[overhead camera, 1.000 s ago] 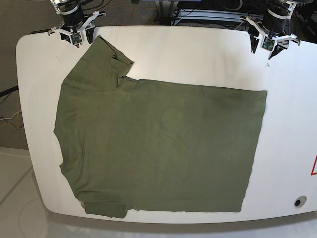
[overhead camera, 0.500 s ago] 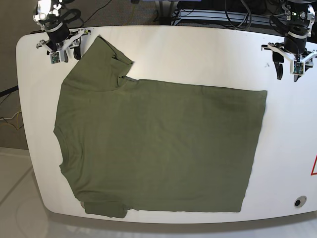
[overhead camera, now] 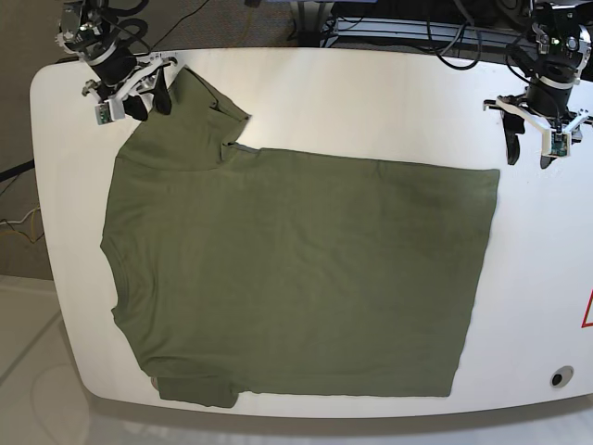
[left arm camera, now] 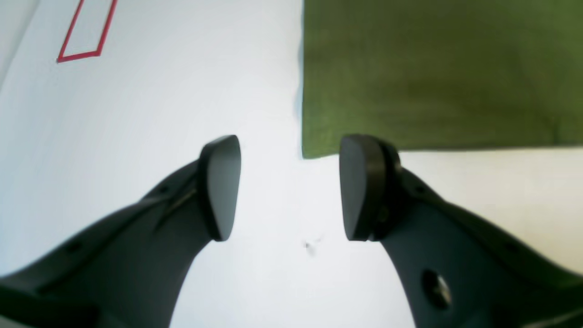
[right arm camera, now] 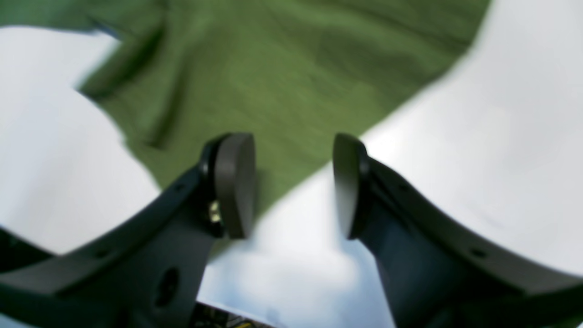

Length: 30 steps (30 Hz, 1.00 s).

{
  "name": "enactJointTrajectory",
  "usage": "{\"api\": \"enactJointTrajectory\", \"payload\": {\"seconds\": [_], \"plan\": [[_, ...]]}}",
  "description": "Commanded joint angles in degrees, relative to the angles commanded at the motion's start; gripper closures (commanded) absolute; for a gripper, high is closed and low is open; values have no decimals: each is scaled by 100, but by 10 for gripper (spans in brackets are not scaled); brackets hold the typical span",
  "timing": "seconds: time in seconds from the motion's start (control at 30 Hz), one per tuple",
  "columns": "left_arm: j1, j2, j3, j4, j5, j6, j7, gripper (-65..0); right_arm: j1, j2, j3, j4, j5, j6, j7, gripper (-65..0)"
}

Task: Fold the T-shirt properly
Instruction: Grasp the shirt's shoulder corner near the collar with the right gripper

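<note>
The olive-green T-shirt (overhead camera: 296, 269) lies flat on the white table (overhead camera: 371, 102), collar end to the left and hem to the right. My left gripper (overhead camera: 530, 148) is open and empty above the table just beyond the shirt's far hem corner (left arm camera: 309, 150); that corner lies between its fingertips (left arm camera: 357, 187) in the left wrist view (left arm camera: 287, 187). My right gripper (overhead camera: 148, 104) is open and empty over the far sleeve (right arm camera: 282, 86). In the right wrist view (right arm camera: 291, 182) the sleeve's edge runs between the pads (right arm camera: 234, 182).
A red outlined mark (overhead camera: 587, 311) is at the table's right edge and shows in the left wrist view (left arm camera: 84, 32). A small round hole (overhead camera: 557, 377) sits near the front right corner. Cables and frames (overhead camera: 389, 23) stand behind the table.
My left gripper has come slightly down and left toward the hem corner. My right gripper has moved right, from beside the sleeve to over its edge. The shirt has not moved.
</note>
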<state>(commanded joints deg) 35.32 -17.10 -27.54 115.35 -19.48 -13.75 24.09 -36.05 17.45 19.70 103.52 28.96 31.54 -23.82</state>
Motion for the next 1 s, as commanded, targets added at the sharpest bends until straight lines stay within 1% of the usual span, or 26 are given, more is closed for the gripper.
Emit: {"api": "enactJointTrajectory", "payload": {"seconds": [0.03,0.17,0.37,0.43,0.57,0.7,0.77,0.83,1.0], "plan": [[4,-27,-8,-39,-85,-14,26,-324,-8,-50,-90,-31,29,48,15,-275],[18,-68,5,-117,-140,-32,5,-323,40,-88,-185,-144,-74,71,67,-285],[61,-165,48,-337,-27,-22,-78,-322,164,-40,-253,-495,-53,120,161,-303],[101,-267,107,-398,96,25,-286,-314,342,28,-382,-679,-52,108,236,-312],[83,-276,149,-500,248,36,-351,-311,406,32,-466,-795,-54,134,187,-312],[30,-267,212,-546,371,51,-354,-306,464,43,-546,-788,-71,130,-42,-308],[-5,-254,230,-546,427,56,-341,-304,499,55,-584,-731,-88,137,-253,-307],[-123,-254,293,-642,529,55,-333,-305,714,109,-539,-794,-248,123,-524,-307],[-269,-252,344,-818,649,58,-291,-305,887,121,-530,-722,-349,81,-750,-303]]}}
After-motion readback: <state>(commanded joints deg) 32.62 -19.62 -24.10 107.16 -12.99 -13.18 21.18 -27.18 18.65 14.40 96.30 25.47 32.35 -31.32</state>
